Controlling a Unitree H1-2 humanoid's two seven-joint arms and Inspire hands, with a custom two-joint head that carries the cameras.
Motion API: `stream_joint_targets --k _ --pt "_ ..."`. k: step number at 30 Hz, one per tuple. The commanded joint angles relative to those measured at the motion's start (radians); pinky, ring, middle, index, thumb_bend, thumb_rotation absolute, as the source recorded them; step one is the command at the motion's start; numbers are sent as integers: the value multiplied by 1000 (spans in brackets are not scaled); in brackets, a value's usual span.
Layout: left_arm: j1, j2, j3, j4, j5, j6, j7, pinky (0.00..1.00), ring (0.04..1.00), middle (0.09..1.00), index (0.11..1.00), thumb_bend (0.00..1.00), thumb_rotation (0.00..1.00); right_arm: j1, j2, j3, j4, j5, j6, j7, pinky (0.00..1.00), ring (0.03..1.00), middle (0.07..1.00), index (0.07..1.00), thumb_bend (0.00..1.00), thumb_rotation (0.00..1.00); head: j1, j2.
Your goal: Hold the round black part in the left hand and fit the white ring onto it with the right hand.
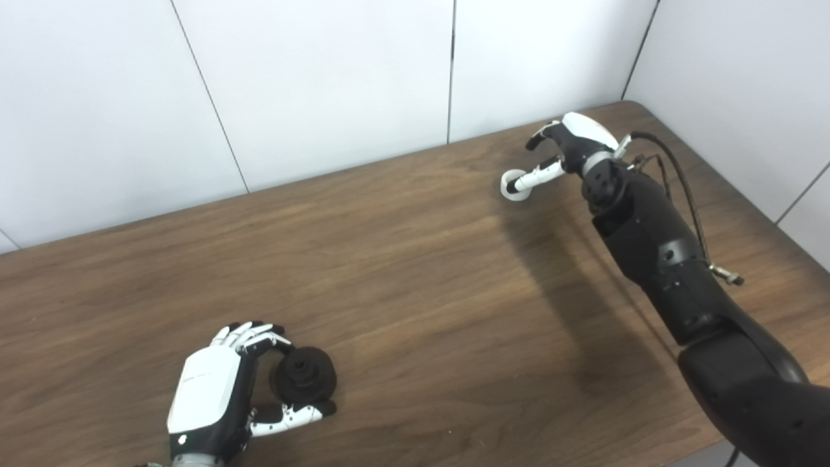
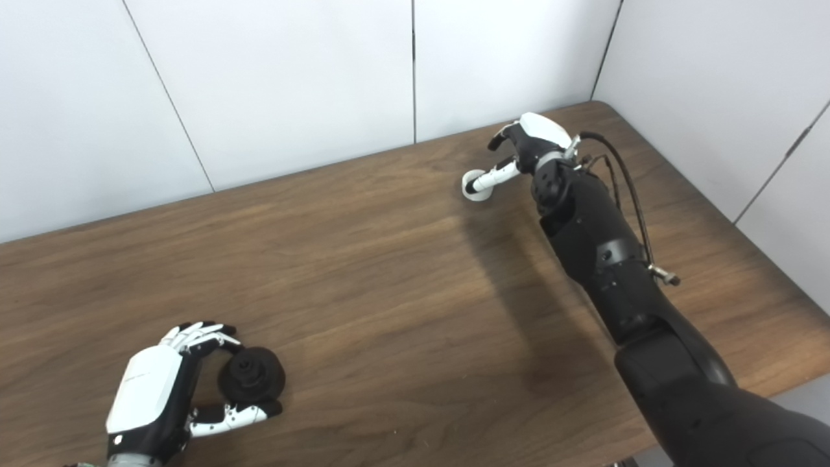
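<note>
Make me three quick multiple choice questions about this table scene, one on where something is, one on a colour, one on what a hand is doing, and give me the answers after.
1. Where is the white ring?
A. far side of the table, at the right hand's fingertips
B. beside the round black part
C. off the table

2. What colour is the part at the left hand?
A. white
B. black
C. red

3. What is the left hand doing?
A. lying flat, away from the part
B. raised high above the table
C. curled around the round part

Answers:
1 A, the ring sits far from the black part, at the right hand.
2 B, it is dark throughout.
3 C, fingers and thumb bracket it.
</note>
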Motion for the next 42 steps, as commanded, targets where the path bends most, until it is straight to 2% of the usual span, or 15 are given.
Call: stream_joint_targets --k 1,8,18,25,42 --pt "56 41 5 52 41 49 -45 922 858 766 483 524 53 -53 -12 -5 -13 -29 2 -4 971 991 949 731 848 305 2 1" --pt "54 41 2 48 48 57 -57 935 864 771 483 524 52 -45 18 -24 -15 -25 2 2 959 990 937 729 845 221 5 2" --pt "53 37 4 46 50 60 -61 937 866 772 483 525 52 -31 18 -16 -28 -51 2 26 979 992 941 731 821 245 9 2" --pt "51 38 2 45 57 61 -61 928 865 775 483 525 53 -15 20 -31 -30 -56 2 28 999 996 947 738 805 270 10 2" --pt "50 36 1 38 59 64 -69 932 865 774 483 525 53 -8 7 -31 -22 -50 2 17 985 989 933 726 806 272 11 9"
